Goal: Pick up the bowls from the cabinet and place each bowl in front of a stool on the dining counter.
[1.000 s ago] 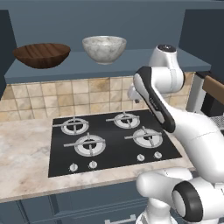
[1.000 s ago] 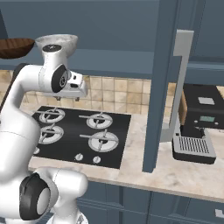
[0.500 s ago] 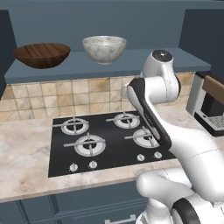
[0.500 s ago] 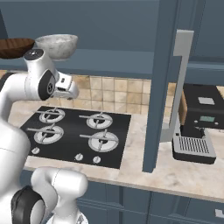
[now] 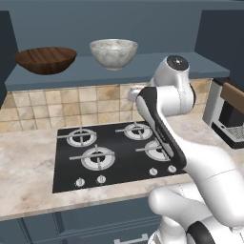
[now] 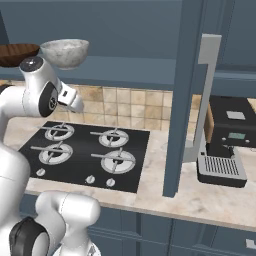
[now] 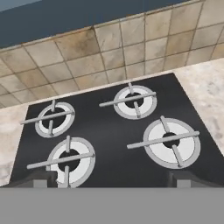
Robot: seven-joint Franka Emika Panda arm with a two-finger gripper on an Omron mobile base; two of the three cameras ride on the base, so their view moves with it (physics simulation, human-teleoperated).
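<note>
The claw (image 7: 109,177) stands wide with nothing between its jaws, its two dark fingertips (image 7: 38,178) far apart at the bottom of the hand view; it looks down on the black gas hob (image 7: 118,131), whose four ringed burners lie below it, and touches nothing; in the right base view the hand (image 6: 70,98) points out from the arm's upper joint toward the tiled wall (image 6: 125,105), above the back of the hob; the hob is set into a beige marble-look bench (image 5: 28,176), with a row of small knobs along its front edge; behind it runs a band of tan tiles; above the tiles is the cabinet (image 5: 119,71), a blue-grey open unit with a flat shelf; on that shelf sit both bowls, upright and apart from each other; the dark wooden bowl (image 5: 45,59) is to the left, and the grey-white marbled bowl (image 5: 113,52) is near the middle, above and left of the arm's white top joint (image 5: 174,76); a blue-grey open cabinet door, seen nearly edge-on, hangs right of the hob; beyond it stands a black and silver coffee machine (image 6: 225,140) on the same bench.
</note>
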